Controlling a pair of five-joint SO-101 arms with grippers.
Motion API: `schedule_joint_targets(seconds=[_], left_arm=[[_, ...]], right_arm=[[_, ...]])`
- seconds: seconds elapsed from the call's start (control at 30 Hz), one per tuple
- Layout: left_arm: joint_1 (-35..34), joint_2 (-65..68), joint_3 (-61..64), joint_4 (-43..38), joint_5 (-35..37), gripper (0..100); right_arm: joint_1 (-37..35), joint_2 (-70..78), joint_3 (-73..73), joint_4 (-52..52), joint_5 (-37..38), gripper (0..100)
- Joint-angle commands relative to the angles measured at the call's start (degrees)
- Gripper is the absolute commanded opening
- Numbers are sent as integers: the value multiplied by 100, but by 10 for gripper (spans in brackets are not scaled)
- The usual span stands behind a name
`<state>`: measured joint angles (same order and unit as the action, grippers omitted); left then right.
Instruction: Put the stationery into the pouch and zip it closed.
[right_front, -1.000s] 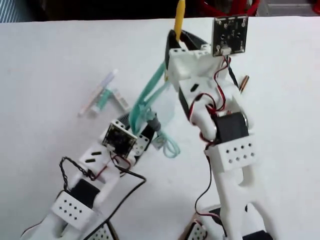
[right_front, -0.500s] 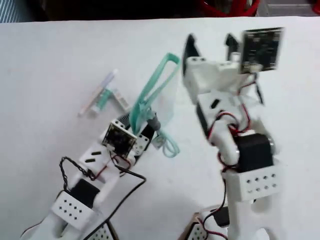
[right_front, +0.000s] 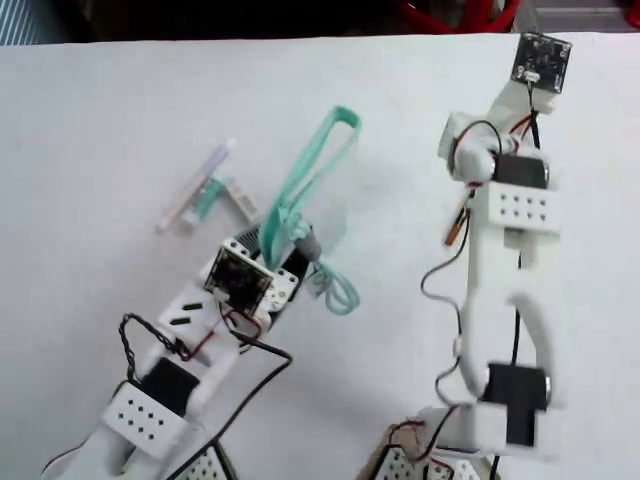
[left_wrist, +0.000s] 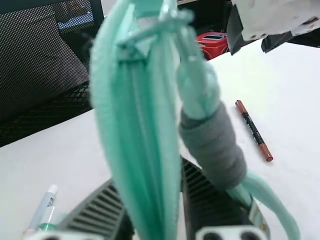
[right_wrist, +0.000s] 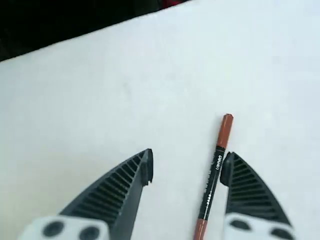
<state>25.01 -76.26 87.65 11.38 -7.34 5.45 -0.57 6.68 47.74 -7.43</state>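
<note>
Hovering spread over brown pen (right_wrist: 220, 145) on surface (right_wrist: 75, 90), your right hand (right_wrist: 187, 159) sits off-centre: pen hugs one finger, may skid out on closing. Left hand (left_wrist: 150, 200) pinches teal pouch (left_wrist: 135, 125) upright; mouth looks narrow, may block drop.

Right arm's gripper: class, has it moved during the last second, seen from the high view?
Yes. The right gripper left the mint-green zip pouch and swung rightward, away from the pale pens lying still, to the brown pencil.
</note>
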Motion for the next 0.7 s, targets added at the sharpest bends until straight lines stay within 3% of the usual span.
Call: schedule_joint_targets(seconds=[0.0,0.3,0.67], left_arm=[[-66,-66,-167,-141,-44,113],[-75,-66,-167,-176,-44,113],[-75,-66,-167,-176,-44,113]], right_arm=[[180,989,-651,31,-44,216],[681,2870,-1829,356,-519,216],[154,3609,-2655,681,-527,215]])
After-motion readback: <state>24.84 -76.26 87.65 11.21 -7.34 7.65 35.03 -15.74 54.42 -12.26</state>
